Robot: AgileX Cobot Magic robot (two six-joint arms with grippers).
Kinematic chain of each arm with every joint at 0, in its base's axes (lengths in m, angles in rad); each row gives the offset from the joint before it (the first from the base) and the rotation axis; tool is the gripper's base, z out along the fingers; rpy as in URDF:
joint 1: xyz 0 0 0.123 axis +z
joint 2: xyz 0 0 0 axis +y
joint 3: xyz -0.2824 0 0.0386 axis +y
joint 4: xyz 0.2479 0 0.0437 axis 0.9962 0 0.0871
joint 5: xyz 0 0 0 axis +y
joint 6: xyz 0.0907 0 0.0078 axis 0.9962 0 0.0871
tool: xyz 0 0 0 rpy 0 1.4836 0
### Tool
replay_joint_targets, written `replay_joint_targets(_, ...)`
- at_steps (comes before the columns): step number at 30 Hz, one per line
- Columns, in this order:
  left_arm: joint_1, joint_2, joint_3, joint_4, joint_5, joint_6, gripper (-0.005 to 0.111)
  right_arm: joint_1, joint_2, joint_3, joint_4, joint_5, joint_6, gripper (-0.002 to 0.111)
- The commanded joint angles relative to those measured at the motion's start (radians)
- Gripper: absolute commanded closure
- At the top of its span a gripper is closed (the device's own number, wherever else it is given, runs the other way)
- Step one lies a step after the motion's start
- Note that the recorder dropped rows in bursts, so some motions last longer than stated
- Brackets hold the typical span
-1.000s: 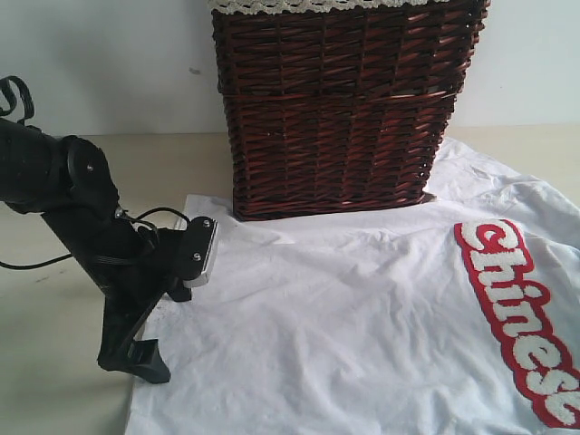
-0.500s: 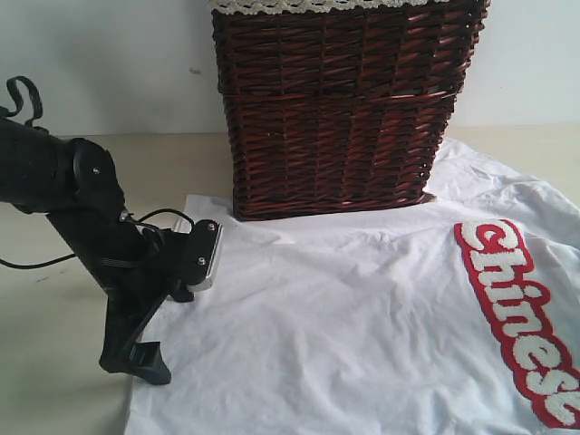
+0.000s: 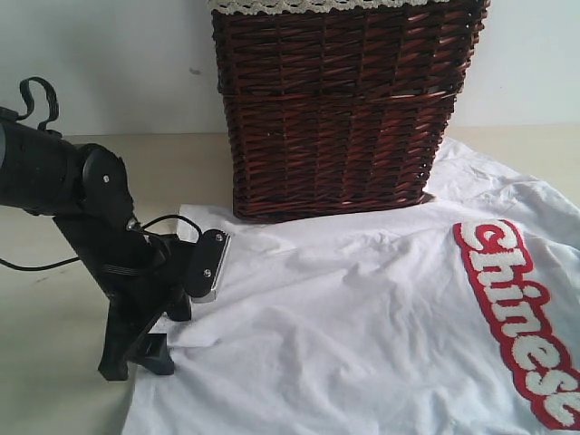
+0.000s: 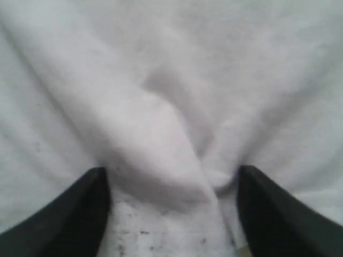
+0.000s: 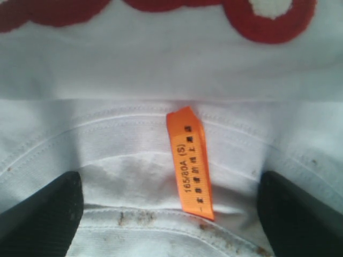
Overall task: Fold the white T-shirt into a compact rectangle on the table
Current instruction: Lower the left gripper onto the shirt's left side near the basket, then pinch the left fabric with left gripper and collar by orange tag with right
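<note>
The left tool (image 3: 136, 358), jaws parted, presses into the white T-shirt (image 3: 362, 308), seemingly bunching cloth to grip; the right tool (image 5: 171, 214) hovers released above its collar (image 5: 107, 131).

At the lower left, the left gripper (image 3: 136, 356) has sunk a bit, jaws closer — the white T-shirt (image 3: 362, 308) has bunched up there.

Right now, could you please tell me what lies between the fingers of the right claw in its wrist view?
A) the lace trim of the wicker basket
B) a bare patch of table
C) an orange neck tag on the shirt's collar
C, since the right wrist view shows the orange neck tag on the collar of the white T-shirt, between the two fingers of the right claw, which stands open.
</note>
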Motion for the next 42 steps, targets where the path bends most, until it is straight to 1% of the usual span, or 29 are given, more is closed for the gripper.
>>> replay_joint_targets(1, -0.005, 0.044, 0.031, 0.087, -0.010, -0.065, 0.067, -0.006, 0.053, 0.032, -0.069, -0.008, 0.018, 0.025)
replay_joint_targets(4, -0.007, 0.044, 0.031, 0.098, -0.010, -0.121, 0.074, -0.006, 0.053, 0.032, -0.069, -0.008, 0.018, 0.025)
replay_joint_targets(6, -0.007, 0.044, 0.031, 0.098, -0.010, -0.152, 0.094, -0.006, 0.053, 0.032, -0.069, -0.008, 0.018, 0.025)
replay_joint_targets(7, -0.007, 0.044, 0.031, 0.098, -0.010, -0.154, 0.106, -0.006, 0.053, 0.032, -0.069, -0.008, 0.018, 0.025)
replay_joint_targets(11, -0.007, 0.044, 0.031, 0.094, -0.022, -0.204, 0.107, -0.006, 0.053, 0.032, -0.069, -0.008, 0.018, 0.025)
replay_joint_targets(15, -0.007, 0.044, 0.031, 0.094, -0.033, -0.212, 0.107, -0.006, 0.053, 0.032, -0.069, -0.008, 0.018, 0.025)
replay_joint_targets(22, -0.007, 0.044, 0.031, 0.094, -0.080, -0.304, 0.107, -0.006, 0.053, 0.032, -0.069, -0.008, 0.018, 0.025)
replay_joint_targets(29, -0.007, 0.044, 0.031, 0.092, -0.080, -0.381, 0.107, -0.006, 0.053, 0.032, -0.069, -0.008, 0.018, 0.025)
replay_joint_targets(42, -0.007, 0.044, 0.031, 0.096, -0.050, -0.414, 0.107, -0.006, 0.053, 0.032, -0.066, -0.008, 0.022, 0.025)
